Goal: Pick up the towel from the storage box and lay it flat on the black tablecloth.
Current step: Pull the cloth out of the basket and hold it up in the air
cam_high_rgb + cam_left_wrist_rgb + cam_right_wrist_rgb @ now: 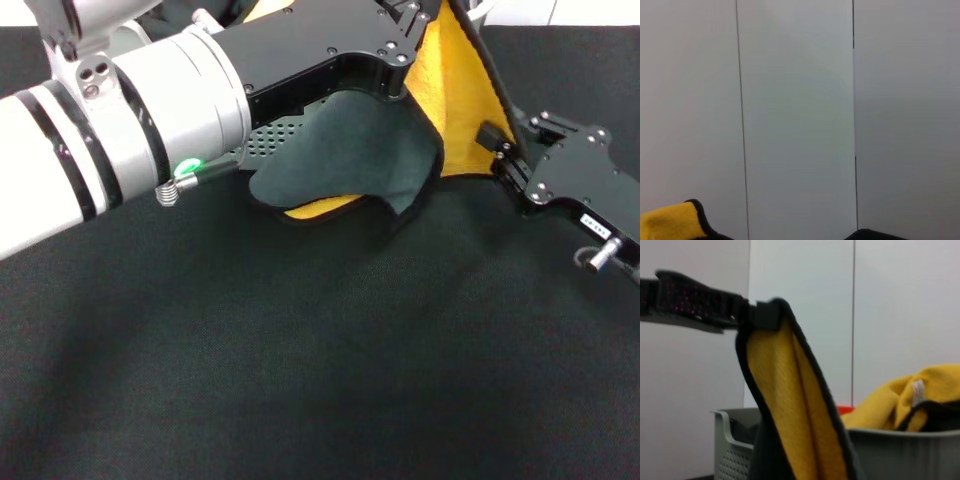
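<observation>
The towel [350, 150] hangs in front of the storage box [272, 135], between both grippers, with its dark grey-green face towards me and yellow-orange behind. My left gripper [400, 80] is shut on its upper corner. My right gripper [495, 140] is closing on its right edge, lower down. In the right wrist view the left gripper [760, 315] holds the towel [790, 405] by a corner above the light-grey box [900, 455]. A yellow corner [670, 222] shows in the left wrist view. The black tablecloth [300, 350] covers the table.
Yellow cloth with a small white label [917, 390] shows over the box's rim, with something red [845, 410] behind it. My left arm [110, 140] crosses in front of the box. A pale wall stands behind.
</observation>
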Motion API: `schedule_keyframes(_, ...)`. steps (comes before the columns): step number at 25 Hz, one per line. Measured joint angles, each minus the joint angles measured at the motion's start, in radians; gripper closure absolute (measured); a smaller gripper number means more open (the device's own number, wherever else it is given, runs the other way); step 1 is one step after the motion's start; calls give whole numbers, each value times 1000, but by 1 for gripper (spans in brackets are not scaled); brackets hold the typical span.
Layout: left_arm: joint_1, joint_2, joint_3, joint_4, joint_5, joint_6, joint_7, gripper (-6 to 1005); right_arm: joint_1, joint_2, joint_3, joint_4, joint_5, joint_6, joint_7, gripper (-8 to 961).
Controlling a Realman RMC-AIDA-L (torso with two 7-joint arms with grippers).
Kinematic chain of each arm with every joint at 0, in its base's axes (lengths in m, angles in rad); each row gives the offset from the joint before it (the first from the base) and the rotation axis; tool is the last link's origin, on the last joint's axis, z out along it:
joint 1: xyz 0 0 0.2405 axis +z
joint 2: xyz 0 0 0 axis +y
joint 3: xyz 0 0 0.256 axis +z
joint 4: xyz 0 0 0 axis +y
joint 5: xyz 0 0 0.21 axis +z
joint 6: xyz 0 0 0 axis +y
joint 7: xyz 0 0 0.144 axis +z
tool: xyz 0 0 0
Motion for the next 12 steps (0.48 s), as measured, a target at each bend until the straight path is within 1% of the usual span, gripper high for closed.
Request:
schedule_keyframes(4, 4, 0, 0, 0, -6, 3, 6, 980, -1, 0, 0, 12, 0, -1, 2, 720)
schedule_keyframes(12, 19, 0, -9, -2, -8, -3, 7, 981, -13, 0, -4, 40, -1, 22, 2, 717)
